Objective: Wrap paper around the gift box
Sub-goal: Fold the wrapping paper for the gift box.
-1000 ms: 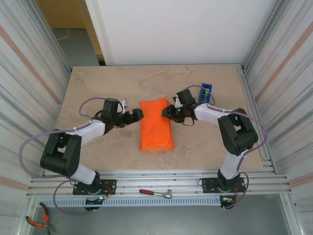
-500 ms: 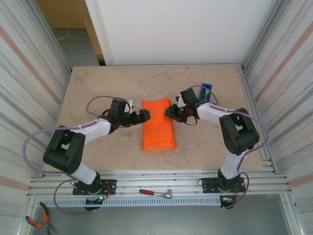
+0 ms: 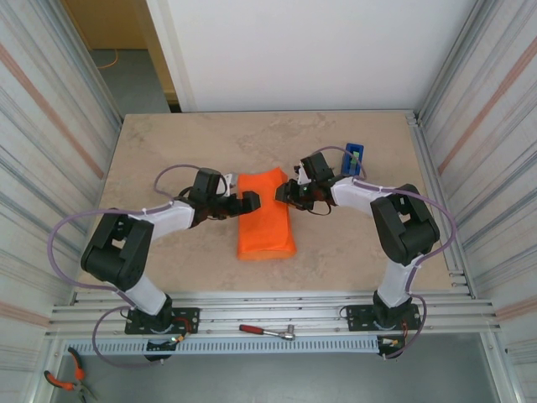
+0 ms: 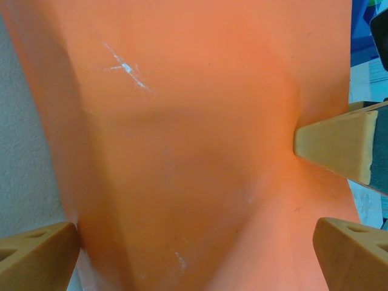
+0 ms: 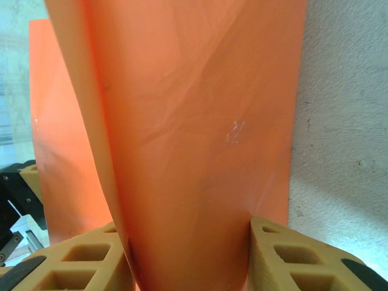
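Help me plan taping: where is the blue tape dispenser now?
In the top view the blue tape dispenser sits on the table, to the right of the orange paper and farther back, close beside the right tool.

beige stone-look table (image 3: 168,143), white back wall (image 3: 319,50), ribbed metal sides (image 3: 50,126)

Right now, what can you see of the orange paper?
The paper is a thin, bright orange sheet, smooth with faint creases, folded into a long bundle lying on the table. Its long side runs away from the arms. The right hand pinches a raised flap; the open left hand sits at its left edge.
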Controlling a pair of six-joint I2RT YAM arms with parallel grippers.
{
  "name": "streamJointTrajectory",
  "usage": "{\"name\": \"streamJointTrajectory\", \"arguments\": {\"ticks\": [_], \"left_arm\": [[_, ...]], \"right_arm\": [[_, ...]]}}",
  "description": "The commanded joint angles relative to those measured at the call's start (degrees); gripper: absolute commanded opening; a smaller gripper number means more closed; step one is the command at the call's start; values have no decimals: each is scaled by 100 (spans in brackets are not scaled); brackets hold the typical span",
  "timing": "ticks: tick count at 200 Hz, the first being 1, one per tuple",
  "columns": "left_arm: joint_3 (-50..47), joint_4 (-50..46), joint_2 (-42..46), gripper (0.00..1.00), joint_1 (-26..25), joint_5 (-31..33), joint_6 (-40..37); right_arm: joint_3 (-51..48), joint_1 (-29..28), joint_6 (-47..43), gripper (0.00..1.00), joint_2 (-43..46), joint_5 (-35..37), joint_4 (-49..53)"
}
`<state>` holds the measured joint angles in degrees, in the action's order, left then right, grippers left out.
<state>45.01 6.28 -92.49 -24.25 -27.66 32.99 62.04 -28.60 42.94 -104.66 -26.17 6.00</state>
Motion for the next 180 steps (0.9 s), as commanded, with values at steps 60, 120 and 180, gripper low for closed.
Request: {"name": "streamJointTrajectory", "arguments": {"ticks": [60, 120, 180], "left_arm": [[218, -428, -366, 99, -280, 174, -483], [168, -935, -546, 99, -361, 709, -610], [132, -936, -549, 99, -367, 731, -623]], "right_arm": [[-183, -194, 230, 36, -381, 307, 428], [146, 1, 175, 58, -33, -72, 609], [144, 1079, 48, 73, 1054, -237, 954]]}}
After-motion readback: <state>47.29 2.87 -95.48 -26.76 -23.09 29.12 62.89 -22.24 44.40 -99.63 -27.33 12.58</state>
